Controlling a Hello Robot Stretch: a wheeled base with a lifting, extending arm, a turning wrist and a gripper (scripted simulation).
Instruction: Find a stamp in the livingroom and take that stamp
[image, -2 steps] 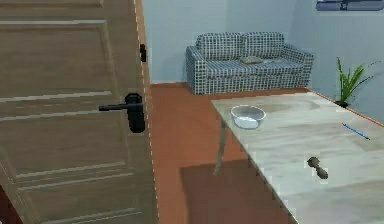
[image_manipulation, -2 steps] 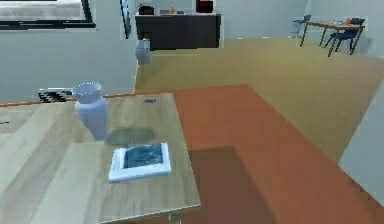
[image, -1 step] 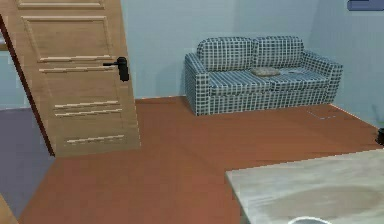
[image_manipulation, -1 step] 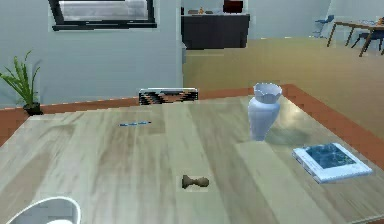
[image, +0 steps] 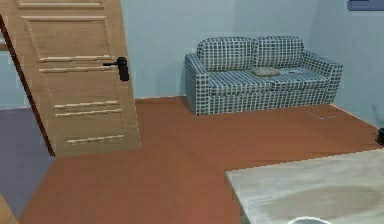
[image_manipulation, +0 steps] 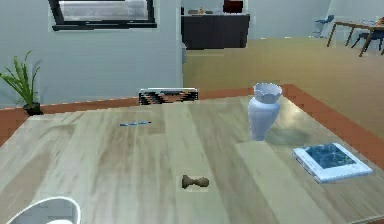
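On the wooden table (image_manipulation: 110, 165), a white-rimmed dish (image_manipulation: 40, 210) sits at the near edge. Just past it, mid-table, the small brown stamp (image_manipulation: 195, 182) lies on its side, apart from everything. Further out are a book (image_manipulation: 330, 160), a blue pen (image_manipulation: 135, 124) and a white vase (image_manipulation: 265, 110). The gripper's state cannot be told. The risks, as I judge them: the rounded stamp rolls off under a nudge, or a wide reach tips the tall vase.

- White round rim (image_manipulation: 40, 211) at the table's (image_manipulation: 120, 165) near edge: cut off by the picture's bottom.
- Chair (image_manipulation: 168, 96) beyond the far edge: mostly hidden.
- Thin blue thing (image_manipulation: 135, 124), small brown thing (image_manipulation: 195, 182): too small to name.
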